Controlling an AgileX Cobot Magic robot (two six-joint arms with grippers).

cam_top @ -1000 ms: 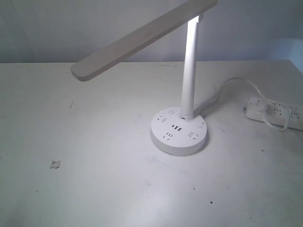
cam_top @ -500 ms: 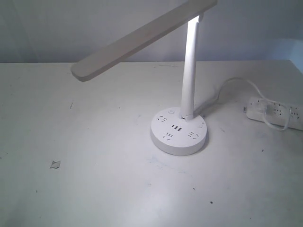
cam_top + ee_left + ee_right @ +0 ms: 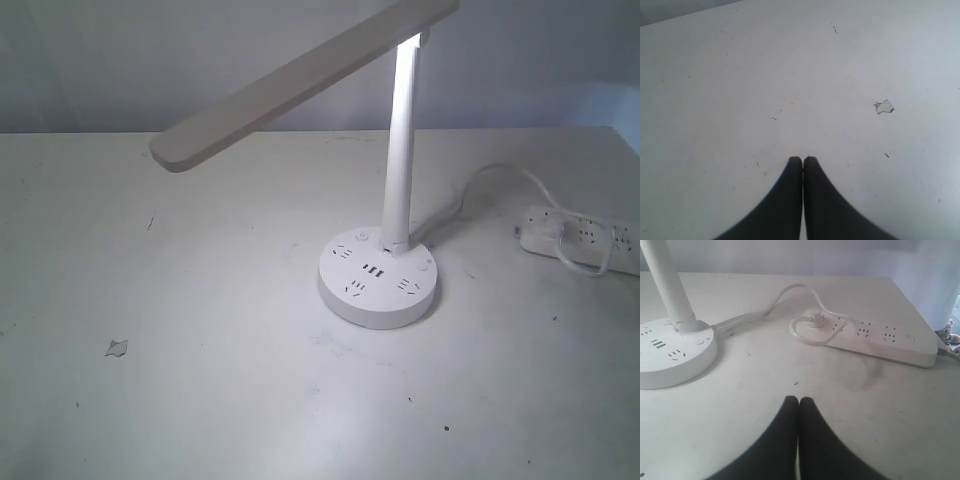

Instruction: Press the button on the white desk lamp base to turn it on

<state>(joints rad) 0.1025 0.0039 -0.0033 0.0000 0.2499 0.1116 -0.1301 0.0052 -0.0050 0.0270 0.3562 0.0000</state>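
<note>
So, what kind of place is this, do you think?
Probably an indoor lab or workroom bench: a bare, scuffed white table, a single white desk lamp, and its cord running to a power strip.

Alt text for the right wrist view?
Shut right hand above a white table, holding nothing. Beyond it stands the round lamp base with its stem; a cord runs from it to a power strip.
</note>
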